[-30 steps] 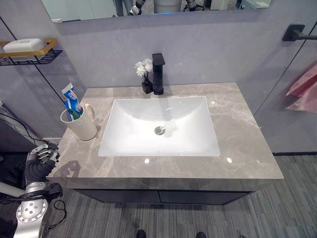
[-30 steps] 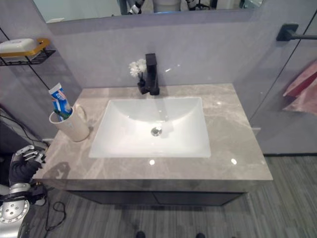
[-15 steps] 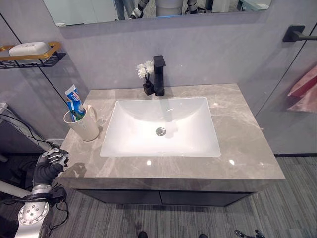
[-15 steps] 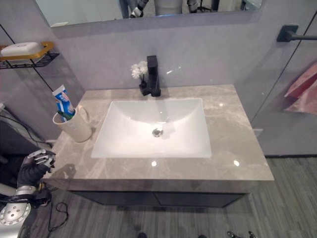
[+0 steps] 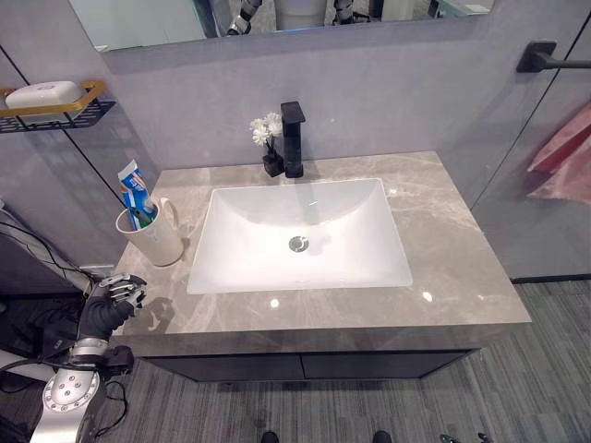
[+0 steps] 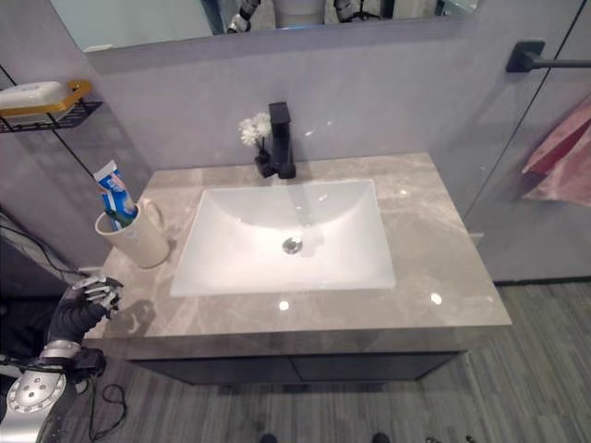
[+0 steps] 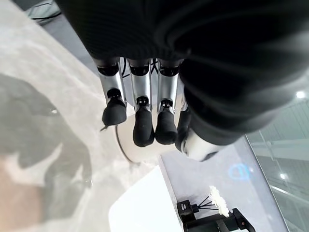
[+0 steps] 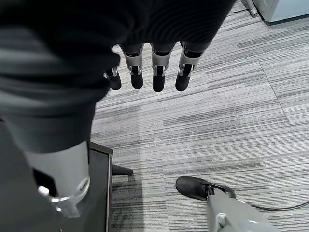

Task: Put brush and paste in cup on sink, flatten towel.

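Paste [image 5: 135, 189], brush [image 5: 140, 216] upright in cup [image 5: 161, 237]; pink towel [image 5: 561, 157] hanging.

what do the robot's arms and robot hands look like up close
The left robot hand has silver fingers with dark rounded tips, and a dark ribbed cover over its back and wrist. Below it the arm is silver-grey, with a round metal joint disc. The right robot hand looks the same: silver fingers, dark tips, dark ribbed cover, above a smooth silver-grey arm section.

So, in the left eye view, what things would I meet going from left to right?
Soap dish shelf → left hand → cup → flowers → faucet → towel.
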{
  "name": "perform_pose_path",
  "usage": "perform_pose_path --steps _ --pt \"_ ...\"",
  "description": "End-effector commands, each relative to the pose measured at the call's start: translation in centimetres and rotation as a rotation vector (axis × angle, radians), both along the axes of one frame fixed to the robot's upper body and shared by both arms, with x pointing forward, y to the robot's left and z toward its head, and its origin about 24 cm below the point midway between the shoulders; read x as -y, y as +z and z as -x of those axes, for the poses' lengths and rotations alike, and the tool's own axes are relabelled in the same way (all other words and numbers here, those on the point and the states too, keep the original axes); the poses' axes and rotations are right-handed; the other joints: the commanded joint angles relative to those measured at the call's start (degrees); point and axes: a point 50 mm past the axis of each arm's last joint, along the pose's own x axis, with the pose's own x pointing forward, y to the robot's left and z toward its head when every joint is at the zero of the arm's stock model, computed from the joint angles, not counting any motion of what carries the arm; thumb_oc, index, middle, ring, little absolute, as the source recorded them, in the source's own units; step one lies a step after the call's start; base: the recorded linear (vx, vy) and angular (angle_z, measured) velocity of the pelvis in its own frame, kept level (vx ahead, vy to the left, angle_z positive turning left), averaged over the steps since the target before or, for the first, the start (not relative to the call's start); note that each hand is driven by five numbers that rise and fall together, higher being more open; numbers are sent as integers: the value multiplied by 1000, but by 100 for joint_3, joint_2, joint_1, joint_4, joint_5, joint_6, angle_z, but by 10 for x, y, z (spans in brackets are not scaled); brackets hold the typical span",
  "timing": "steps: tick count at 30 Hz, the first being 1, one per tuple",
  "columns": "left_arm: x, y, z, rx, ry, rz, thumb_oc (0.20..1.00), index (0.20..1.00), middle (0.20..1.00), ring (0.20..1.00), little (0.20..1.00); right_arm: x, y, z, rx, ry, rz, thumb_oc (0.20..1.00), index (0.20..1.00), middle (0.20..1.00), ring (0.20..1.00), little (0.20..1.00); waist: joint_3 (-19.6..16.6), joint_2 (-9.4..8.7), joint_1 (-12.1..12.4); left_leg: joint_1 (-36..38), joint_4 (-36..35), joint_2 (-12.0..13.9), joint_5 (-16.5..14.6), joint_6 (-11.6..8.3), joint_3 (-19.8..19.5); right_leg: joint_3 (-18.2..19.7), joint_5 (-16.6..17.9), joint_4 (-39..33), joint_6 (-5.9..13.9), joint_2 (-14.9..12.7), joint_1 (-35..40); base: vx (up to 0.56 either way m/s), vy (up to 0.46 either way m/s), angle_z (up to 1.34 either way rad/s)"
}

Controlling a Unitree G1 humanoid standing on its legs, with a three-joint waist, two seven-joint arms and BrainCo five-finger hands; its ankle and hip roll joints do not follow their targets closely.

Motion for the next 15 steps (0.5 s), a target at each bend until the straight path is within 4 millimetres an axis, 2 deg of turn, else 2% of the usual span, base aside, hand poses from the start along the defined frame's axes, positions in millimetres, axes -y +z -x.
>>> perform_pose_path --steps 1,3,4,5,7,8,9,12,14,15 --pt "-4 43 -13 165 -38 -66 200 200 200 200 200 -2 6 -33 49 133 17 1000 1000 1000 1000 1000 286 11 -4 59 57 -164 -64 324 54 -156 579 1549 164 -127 -397 -39 221 -36" --pt "-5 40 -15 159 -31 -59 200 200 200 200 200 -11 3 -34 41 169 -8 1000 1000 1000 1000 1000 349 44 -157 107 57 -139 -91 328 15 149 39 1667 -51 536 -737 21 105 -33" --pt "-7 38 -14 153 -24 -57 200 200 200 200 200 -15 1 -32 33 180 -19 1000 1000 1000 1000 1000 343 44 -137 88 57 -150 -72 324 66 82 -45 1539 -137 694 -859 51 55 -32" --pt "-10 35 -13 144 -6 -53 200 200 200 200 200 -18 -1 -31 20 190 -27 1000 1000 1000 1000 1000 322 17 -83 102 57 -190 -86 323 165 -212 -61 1323 -200 711 -829 57 25 -15" --pt "-13 32 -11 130 18 -45 200 200 200 200 200 -21 -4 -27 2 195 -37 1000 1000 1000 1000 1000 315 54 -138 169 57 -233 -123 331 136 -384 -74 1136 -307 864 -891 84 -3 -1" --pt "-13 31 -11 129 21 -42 200 200 200 200 200 -21 -4 -24 -11 199 -37 1000 1000 1000 1000 1000 325 79 -171 246 57 -240 -152 325 92 -328 -151 1107 -296 891 -800 140 -61 -2" --pt "-11 24 -9 114 21 -15 200 200 200 200 200 -20 -5 -23 -21 202 -31 1000 1000 1000 1000 1000 312 67 -168 292 135 -251 -157 304 72 -177 -220 854 -376 1034 -579 113 -64 1" --pt "-9 20 -6 108 18 7 200 200 200 200 200 -16 -3 -24 -21 193 -18 1000 1000 1000 1000 1000 223 73 -129 263 278 -253 -220 259 155 -241 -187 619 -387 1046 -434 97 -56 8" --pt "-7 20 -7 115 13 21 200 200 200 200 200 -11 0 -27 1 177 -7 1000 1000 1000 1000 1000 237 67 -148 43 933 -223 -268 132 184 -204 -190 416 -437 1080 -268 59 -79 9" --pt "-3 20 -11 136 6 54 200 200 200 200 200 -5 5 -35 30 188 18 1000 1000 1000 1000 1000 388 22 -125 -395 1775 -133 -70 -128 162 -256 -211 370 -515 1027 -169 -24 -75 11"
